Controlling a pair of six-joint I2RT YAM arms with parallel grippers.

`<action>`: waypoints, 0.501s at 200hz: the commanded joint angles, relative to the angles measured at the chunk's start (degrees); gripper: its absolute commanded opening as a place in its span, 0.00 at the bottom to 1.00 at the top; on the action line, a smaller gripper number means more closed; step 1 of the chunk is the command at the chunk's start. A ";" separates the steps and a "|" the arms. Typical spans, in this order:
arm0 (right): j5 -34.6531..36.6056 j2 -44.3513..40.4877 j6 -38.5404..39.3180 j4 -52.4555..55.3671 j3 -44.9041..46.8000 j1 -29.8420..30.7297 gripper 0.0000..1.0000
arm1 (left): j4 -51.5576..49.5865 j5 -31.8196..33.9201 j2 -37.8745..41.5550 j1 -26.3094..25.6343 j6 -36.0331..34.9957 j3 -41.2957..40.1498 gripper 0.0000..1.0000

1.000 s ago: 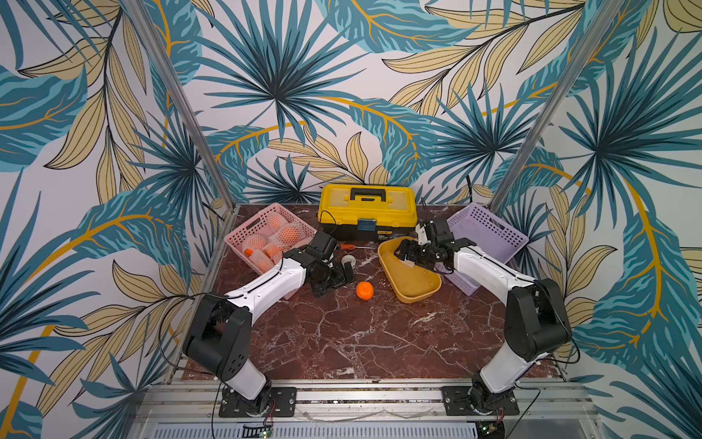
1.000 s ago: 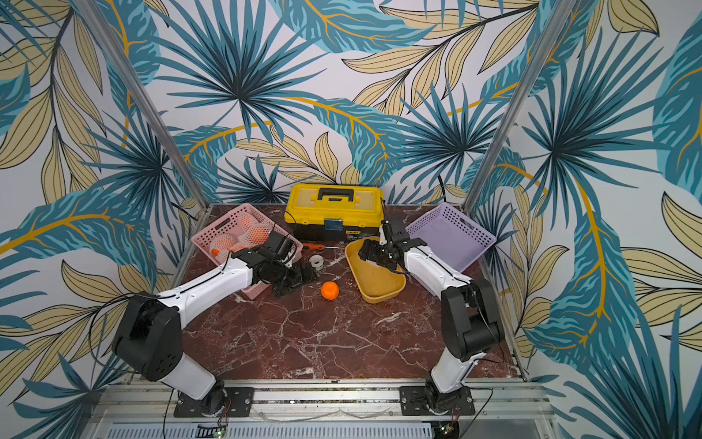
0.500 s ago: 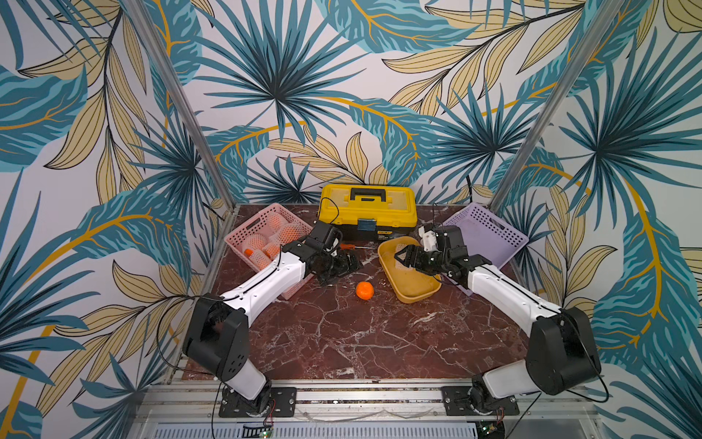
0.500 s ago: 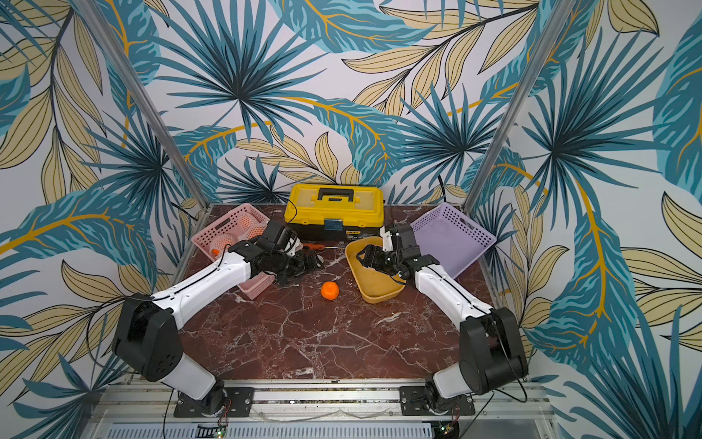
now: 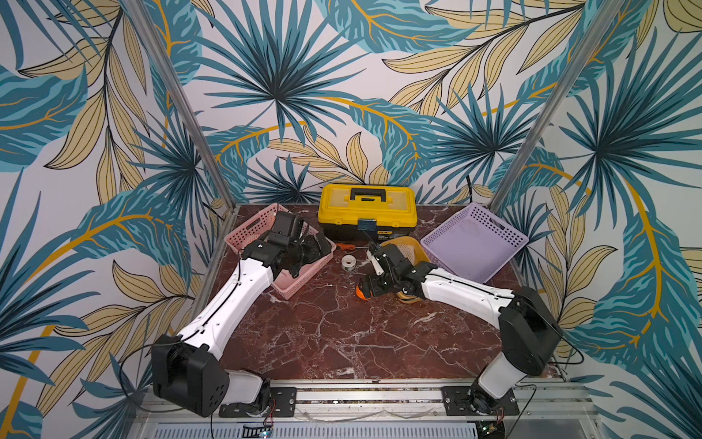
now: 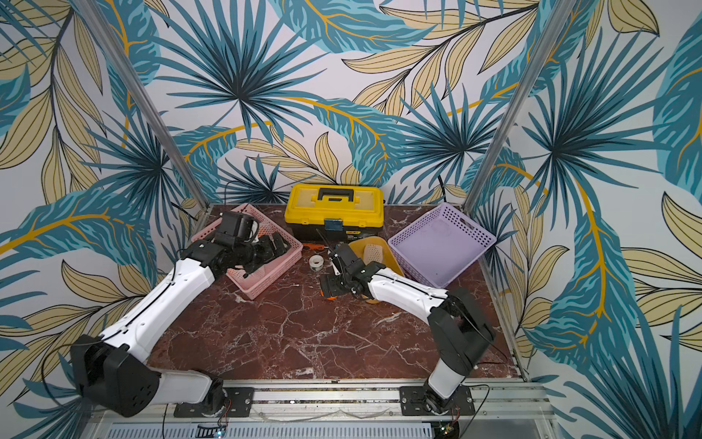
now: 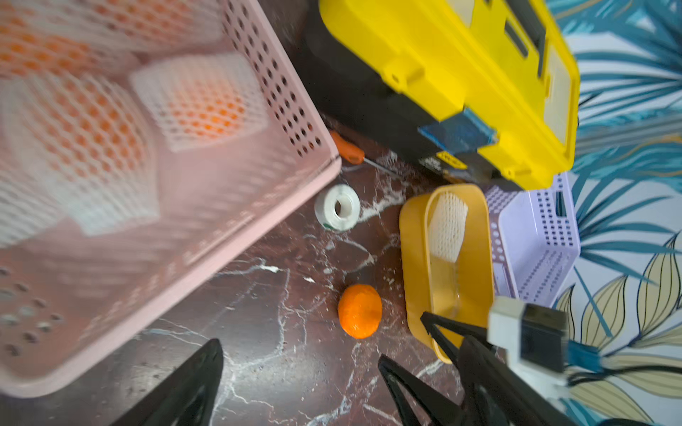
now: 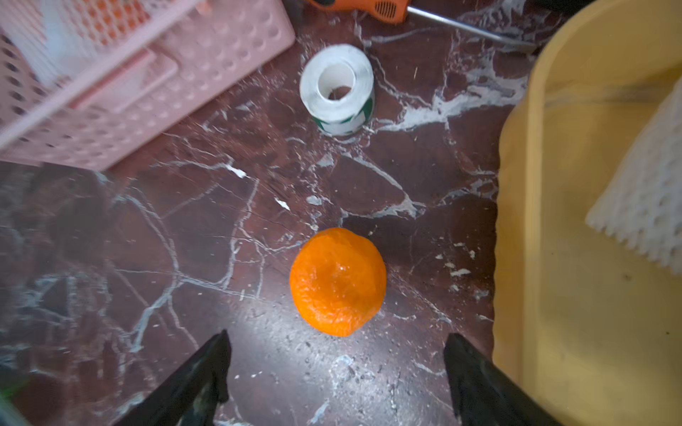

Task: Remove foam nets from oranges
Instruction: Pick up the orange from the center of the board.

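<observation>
1. right gripper: jaws standing wide apart, gripping nothing; hanging low over the marble table at the centre of both top views; bare orange lying on the table just ahead of the fingertips, not between them; in both top views the gripper body is covering most of that fruit, leaving only a sliver showing.
2. left gripper: jaws spread wide, holding nothing; hovering at the right-hand side of the pink basket, centre-left in both top views; the arm's wrist is blocking the basket's contents there; the blurred wrist view is showing netted oranges lying inside the basket.
3. foam net: lying loose in the yellow tub; the tub is standing just right of the bare orange, apart from it; the right arm is crossing over the tub's front part.
4. tape roll: sitting on the table between basket and tub, beyond the bare orange.
5. screwdriver: lying in front of the toolbox, centre rear.
6. purple basket: sitting right of the tub, rear right.
</observation>
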State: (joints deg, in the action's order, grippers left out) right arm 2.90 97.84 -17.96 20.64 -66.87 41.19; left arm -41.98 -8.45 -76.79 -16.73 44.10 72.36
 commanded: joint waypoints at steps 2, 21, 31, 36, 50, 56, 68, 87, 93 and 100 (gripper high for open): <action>7.25 3.81 2.81 2.72 -3.14 0.89 0.94 | -3.37 3.40 2.55 3.24 -3.22 -0.78 1.00; 7.41 6.96 3.36 3.51 -5.42 1.55 0.95 | -4.64 1.95 2.88 6.38 -5.02 -0.59 0.99; 7.54 8.10 3.67 2.84 -5.83 2.08 0.95 | -5.03 1.14 2.80 7.65 -6.08 -0.56 1.00; 7.46 8.67 3.86 2.97 -6.18 2.26 0.95 | -5.25 0.91 2.72 8.20 -6.71 -0.53 0.99; 7.29 10.50 4.00 3.57 -7.41 2.81 0.95 | -5.73 0.05 2.25 9.61 -8.67 -0.29 0.99; 7.55 11.21 3.91 3.89 -7.89 3.01 0.95 | -6.12 -0.11 1.86 10.07 -9.20 -0.09 0.99; 7.72 12.39 3.36 4.50 -8.51 3.27 0.94 | -6.45 -0.38 1.35 10.82 -9.65 0.15 1.00; 8.67 13.63 2.20 4.81 -8.63 3.46 0.90 | -6.36 0.40 0.49 10.93 -9.95 -0.11 0.99; 8.69 14.05 1.94 5.12 -8.82 3.46 0.88 | -6.44 0.73 0.06 10.93 -10.29 -0.23 0.99; 9.02 14.52 1.64 5.47 -9.05 3.55 0.86 | -6.45 1.15 -0.39 10.93 -10.64 -0.41 0.99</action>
State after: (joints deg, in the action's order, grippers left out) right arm 9.93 110.39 -15.38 23.07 -74.59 44.49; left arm -47.31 -7.92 -75.85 -6.26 36.12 72.36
